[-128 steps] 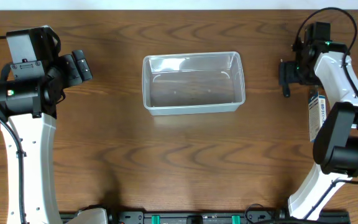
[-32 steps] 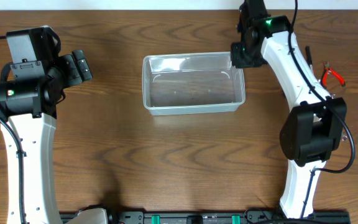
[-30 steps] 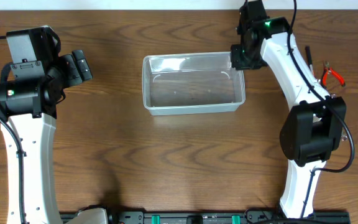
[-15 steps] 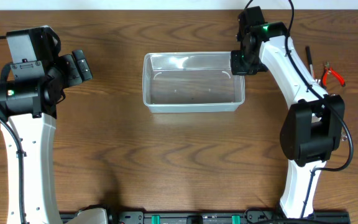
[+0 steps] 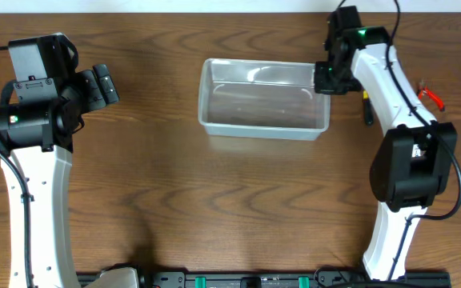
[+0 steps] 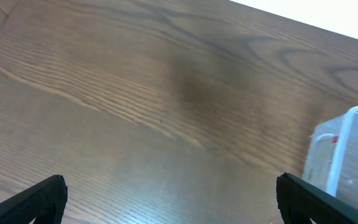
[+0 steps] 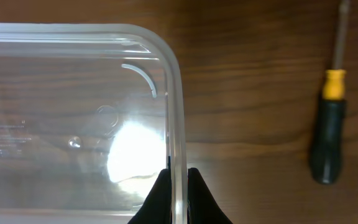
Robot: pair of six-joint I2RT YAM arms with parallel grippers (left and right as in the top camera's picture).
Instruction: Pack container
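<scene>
One right gripper [image 5: 325, 78] pinches the container's [image 5: 264, 130] rim (left gripper [image 6: 173, 196] gapes).

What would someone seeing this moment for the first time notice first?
The clear container sits at the far side of the wooden table, and the right pincer is shut on its right rim. Just past that rim lies a black-and-yellow screwdriver, with red-handled pliers further right. The left pincer hangs open over bare wood, well to the left.
</scene>
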